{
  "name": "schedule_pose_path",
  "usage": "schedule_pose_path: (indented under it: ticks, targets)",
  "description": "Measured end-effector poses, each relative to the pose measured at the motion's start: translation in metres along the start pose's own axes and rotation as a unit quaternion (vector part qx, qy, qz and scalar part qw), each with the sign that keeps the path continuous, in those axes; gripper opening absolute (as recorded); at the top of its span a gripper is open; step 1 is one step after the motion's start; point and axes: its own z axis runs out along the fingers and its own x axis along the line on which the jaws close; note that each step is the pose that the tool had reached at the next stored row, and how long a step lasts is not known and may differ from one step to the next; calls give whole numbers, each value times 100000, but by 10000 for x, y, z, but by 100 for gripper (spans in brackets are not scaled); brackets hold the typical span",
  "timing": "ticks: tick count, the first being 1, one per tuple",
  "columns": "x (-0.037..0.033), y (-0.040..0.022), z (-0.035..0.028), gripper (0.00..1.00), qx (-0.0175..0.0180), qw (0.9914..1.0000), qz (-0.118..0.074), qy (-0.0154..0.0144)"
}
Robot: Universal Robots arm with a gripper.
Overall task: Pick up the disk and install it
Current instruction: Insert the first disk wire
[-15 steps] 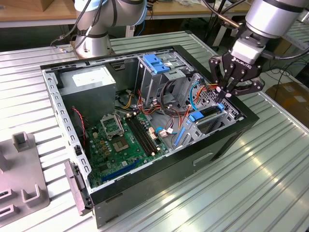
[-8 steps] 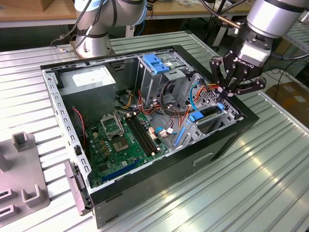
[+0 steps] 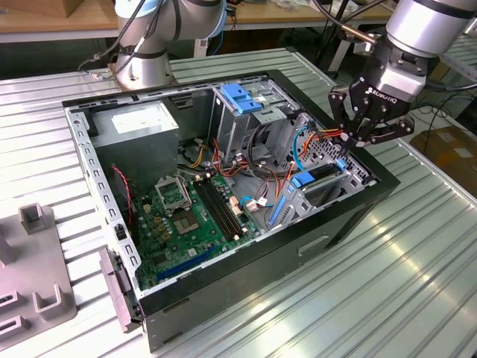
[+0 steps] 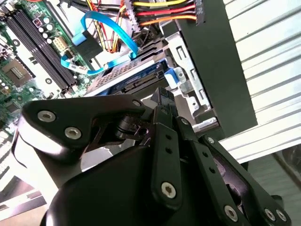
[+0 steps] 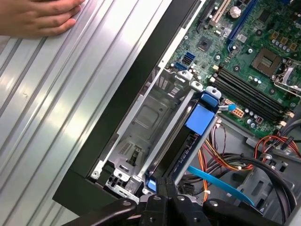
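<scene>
Claw (image 3: 350, 139) closed, tips seemingly against the disk (image 5: 200, 117), blue-framed edge.

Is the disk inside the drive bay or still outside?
Inside: the disk stands on edge between the metal walls of the drive bay. Whether fully seated, cannot tell.

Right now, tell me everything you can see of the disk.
The disk is a flat drive with a dark face, framed by bright blue plastic rails with blue tabs. It sits slotted into the metal bay at the computer case's corner on the exterior view's right, beside orange and blue cables. The gripper hangs at its outer end; whether they touch is unclear.
</scene>
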Motion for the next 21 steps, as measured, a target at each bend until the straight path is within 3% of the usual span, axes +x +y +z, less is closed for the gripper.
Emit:
schedule_pose_path:
  ticks: [10, 17, 18, 21]
  targets:
    - [18, -40, 3, 11, 60, 99937, -3541, 2]
    - [31, -61, 5, 11, 122, 99721, -7457, 11]
    - [32, -63, 5, 18, 128, 99687, -7905, 13]
    - [37, -70, 6, 18, 144, 99596, -8977, 19]
